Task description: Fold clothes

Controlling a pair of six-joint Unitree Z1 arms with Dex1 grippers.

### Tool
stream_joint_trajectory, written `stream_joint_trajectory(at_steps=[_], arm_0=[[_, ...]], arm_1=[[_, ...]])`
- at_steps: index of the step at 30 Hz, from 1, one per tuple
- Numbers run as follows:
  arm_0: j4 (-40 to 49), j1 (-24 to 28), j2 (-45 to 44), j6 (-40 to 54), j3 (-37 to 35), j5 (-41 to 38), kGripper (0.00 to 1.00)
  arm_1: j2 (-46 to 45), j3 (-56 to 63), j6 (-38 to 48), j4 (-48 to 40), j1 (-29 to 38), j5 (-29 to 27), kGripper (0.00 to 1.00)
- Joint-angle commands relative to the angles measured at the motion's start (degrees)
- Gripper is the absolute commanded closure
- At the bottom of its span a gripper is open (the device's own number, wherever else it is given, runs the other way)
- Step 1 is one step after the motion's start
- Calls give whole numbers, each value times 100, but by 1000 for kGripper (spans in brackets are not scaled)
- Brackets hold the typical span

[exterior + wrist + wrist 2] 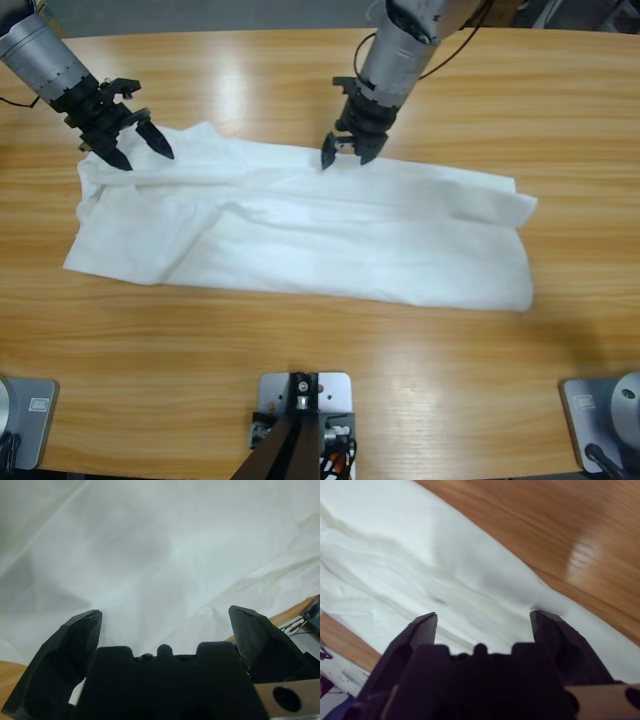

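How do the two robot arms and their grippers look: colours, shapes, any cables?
Both arms are silver-grey cylinders ending in black grippers. Each gripper has a blocky black body and two thick, pointed black jaws. The left gripper sits on a ribbed silver forearm; the right gripper hangs from a broader silver forearm with a thin black cable running beside it.

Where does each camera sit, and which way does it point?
High: fixed above the table, looking down on the T-shirt; shows both arms, left gripper and right gripper.
Left wrist: on the left arm, facing the T-shirt; own open jaws show.
Right wrist: on the right arm, facing the T-shirt's edge and table; own open jaws show.
All share the T-shirt.
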Motion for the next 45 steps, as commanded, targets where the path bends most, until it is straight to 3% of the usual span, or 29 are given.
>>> stream_joint_trajectory(at_steps=[1, 35, 40, 45], arm_0=[[-75, -76, 378, -68, 149, 107, 4], [-66, -156, 299, -68, 175, 179, 4], [-73, -156, 320, -68, 177, 195, 4], [-70, -156, 335, -68, 185, 207, 4]], arm_1=[[233, 47, -47, 93, 242, 146, 239], [-623, 926, 688, -83, 1247, 234, 234], [-890, 1017, 700, -179, 1215, -39, 230], [-994, 963, 602, -118, 421, -505, 220]])
